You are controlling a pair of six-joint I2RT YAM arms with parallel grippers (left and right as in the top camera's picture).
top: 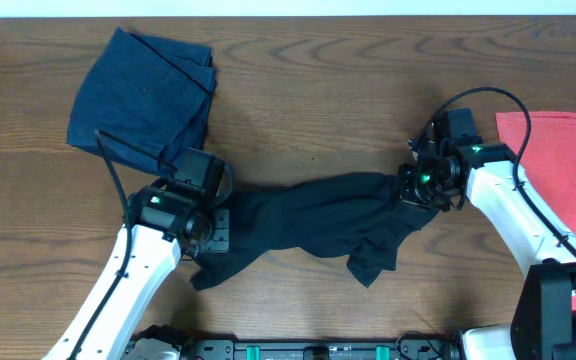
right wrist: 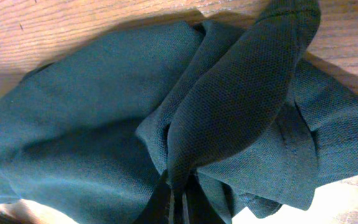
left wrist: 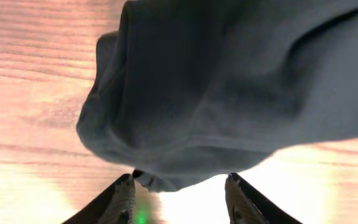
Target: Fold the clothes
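A dark green-black shirt [top: 318, 225] lies crumpled and stretched across the table's middle. My right gripper [top: 415, 188] is shut on a pinched fold at the shirt's right end; in the right wrist view the fabric [right wrist: 229, 106] rises as a ridge out of the closed jaws [right wrist: 178, 202]. My left gripper [top: 211, 232] is at the shirt's left end. In the left wrist view its fingers [left wrist: 179, 190] are spread open, with the shirt's edge [left wrist: 216, 87] just in front of them, not clamped.
A folded dark blue garment [top: 143, 95] lies at the back left. A red cloth [top: 563, 165] lies at the right edge, under the right arm. The table [top: 318, 90] is brown wood.
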